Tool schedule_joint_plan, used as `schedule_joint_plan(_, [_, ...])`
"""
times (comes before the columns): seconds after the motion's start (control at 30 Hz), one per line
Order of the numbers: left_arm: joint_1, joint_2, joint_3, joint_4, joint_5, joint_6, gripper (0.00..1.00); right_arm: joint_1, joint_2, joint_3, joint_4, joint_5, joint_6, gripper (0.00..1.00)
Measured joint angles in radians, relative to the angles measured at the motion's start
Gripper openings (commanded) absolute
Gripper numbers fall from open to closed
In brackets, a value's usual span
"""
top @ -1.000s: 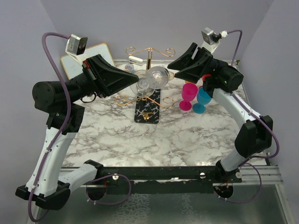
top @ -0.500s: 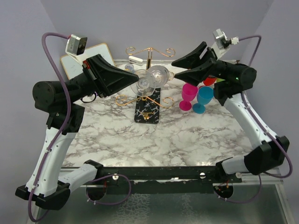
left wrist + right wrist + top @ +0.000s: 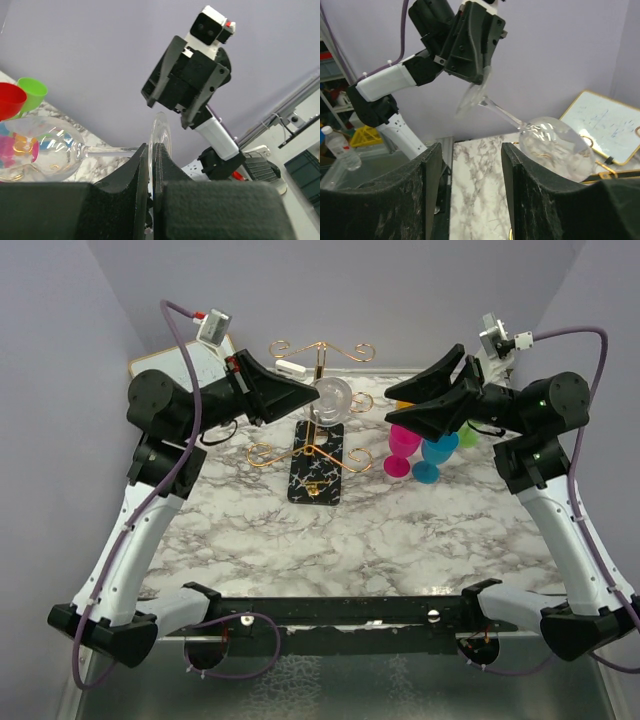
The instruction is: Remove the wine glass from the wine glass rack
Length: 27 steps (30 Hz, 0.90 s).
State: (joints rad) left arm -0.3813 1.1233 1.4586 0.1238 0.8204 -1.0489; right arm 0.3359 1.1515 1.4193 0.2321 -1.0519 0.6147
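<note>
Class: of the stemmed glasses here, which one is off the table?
The clear wine glass: the left gripper pinches its foot, holding it tilted in the air. The pink goblet and blue goblet stand upright on the table.

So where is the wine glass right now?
Top view: back centre, the wine glass is pinched by its foot in the left end effector, right beside the gold rack.

Overhead, the left end effector (image 3: 308, 397) hides the wine glass (image 3: 333, 398) foot.
</note>
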Motion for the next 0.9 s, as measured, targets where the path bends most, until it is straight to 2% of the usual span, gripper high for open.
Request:
schedule_joint_plan(0.37, [-0.033, 0.079, -0.013, -0.016, 0.000, 0.058, 0.00, 0.011, 0.024, -0.010, -0.086, -0.011, 0.069, 0.51])
schedule_joint_plan(0.9, [-0.075, 0.125, 0.023, -0.016, -0.003, 0.077, 0.00, 0.056, 0.093, 0.079, -0.209, 0.027, 0.059, 0.45])
